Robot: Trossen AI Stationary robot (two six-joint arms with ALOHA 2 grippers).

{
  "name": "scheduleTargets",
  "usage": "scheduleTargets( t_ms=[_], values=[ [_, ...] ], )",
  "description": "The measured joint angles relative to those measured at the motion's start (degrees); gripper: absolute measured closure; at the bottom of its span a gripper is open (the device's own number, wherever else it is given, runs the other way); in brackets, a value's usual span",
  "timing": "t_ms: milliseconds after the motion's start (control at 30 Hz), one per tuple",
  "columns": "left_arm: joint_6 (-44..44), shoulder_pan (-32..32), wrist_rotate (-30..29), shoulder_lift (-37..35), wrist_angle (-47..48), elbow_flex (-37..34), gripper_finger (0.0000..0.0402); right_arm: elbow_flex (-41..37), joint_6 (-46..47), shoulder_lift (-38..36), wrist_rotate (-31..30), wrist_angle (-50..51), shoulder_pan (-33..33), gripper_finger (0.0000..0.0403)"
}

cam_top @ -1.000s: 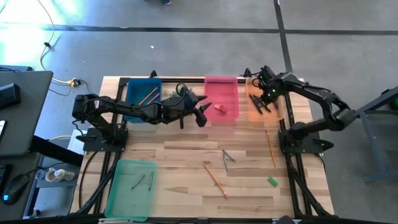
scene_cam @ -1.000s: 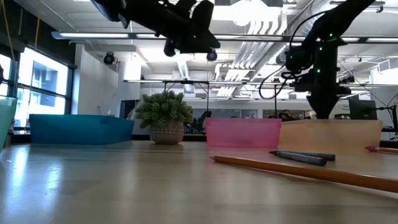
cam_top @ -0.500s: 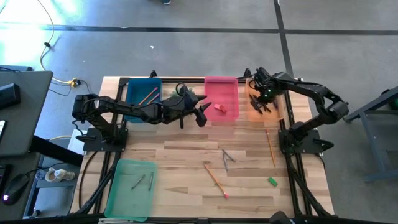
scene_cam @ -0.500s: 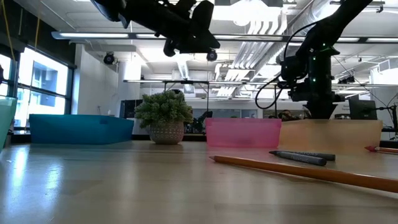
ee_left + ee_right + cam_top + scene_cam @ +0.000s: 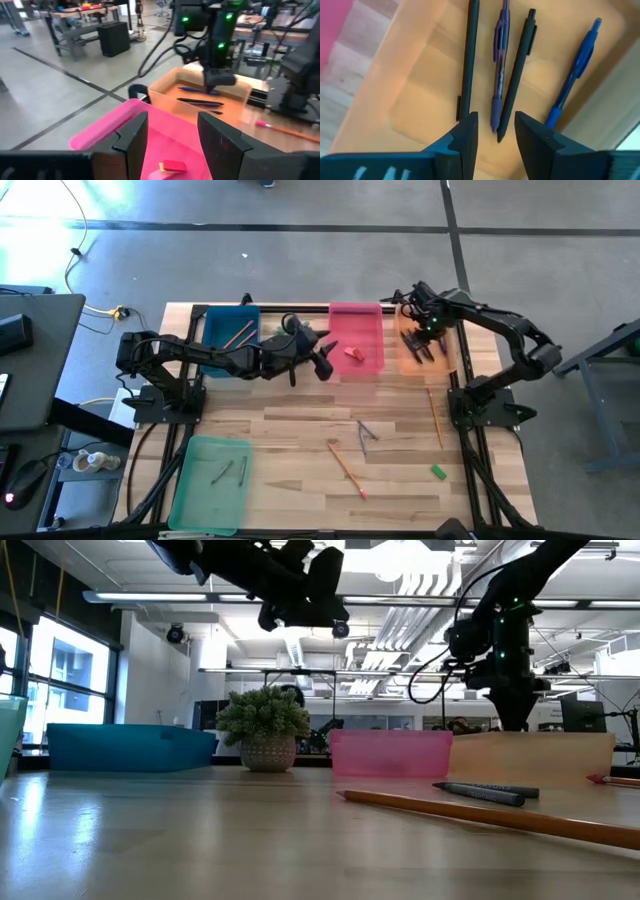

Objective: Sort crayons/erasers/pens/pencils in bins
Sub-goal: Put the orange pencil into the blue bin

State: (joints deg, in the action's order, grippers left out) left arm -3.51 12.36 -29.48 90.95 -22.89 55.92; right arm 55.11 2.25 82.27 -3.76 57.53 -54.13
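Observation:
My right gripper (image 5: 425, 348) hangs open, pointing down over the orange bin (image 5: 404, 365). Several pens lie on that bin's floor: two black (image 5: 467, 60), one purple (image 5: 499, 75) and one blue (image 5: 575, 70). The ends of the purple pen and one black pen show below the gap between my right fingers (image 5: 495, 120), which touch neither. My left gripper (image 5: 324, 365) hovers open and nearly level at the pink bin's (image 5: 357, 320) left rim. A pink eraser (image 5: 172, 166) lies in that bin. My left fingers (image 5: 170, 125) hold nothing.
On the table lie a pink-tipped pencil (image 5: 345, 470), an orange pencil (image 5: 436, 418), two grey sticks (image 5: 366, 435) and a green eraser (image 5: 438, 472). The blue bin (image 5: 215, 355) holds pencils. The green bin (image 5: 205, 490) at the near left holds crayons. A potted plant (image 5: 265, 735) stands between the blue and pink bins.
My right arm has drawn its elbow in toward the table. Its gripper has edged slightly toward the table's left while staying over the orange bin.

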Motion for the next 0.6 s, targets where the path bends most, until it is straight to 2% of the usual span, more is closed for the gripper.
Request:
scheduleTargets(
  t_ms=[267,400,600],
  values=[
    [4.6,0.1,-0.4,-1.3,4.4,3.3,0.0243,0.0,0.5,-8.1,6.7,1.9,0.2,0.0281],
    [8.7,0.5,-0.3,-1.3,6.3,6.0,0.0243,0.0,6.0,-12.4,8.6,2.0,0.4,0.0281],
    [11.2,1.2,-0.2,-1.3,16.1,12.0,0.0243,0.0,14.2,-16.9,8.8,5.5,5.0,0.0281]
  ],
)
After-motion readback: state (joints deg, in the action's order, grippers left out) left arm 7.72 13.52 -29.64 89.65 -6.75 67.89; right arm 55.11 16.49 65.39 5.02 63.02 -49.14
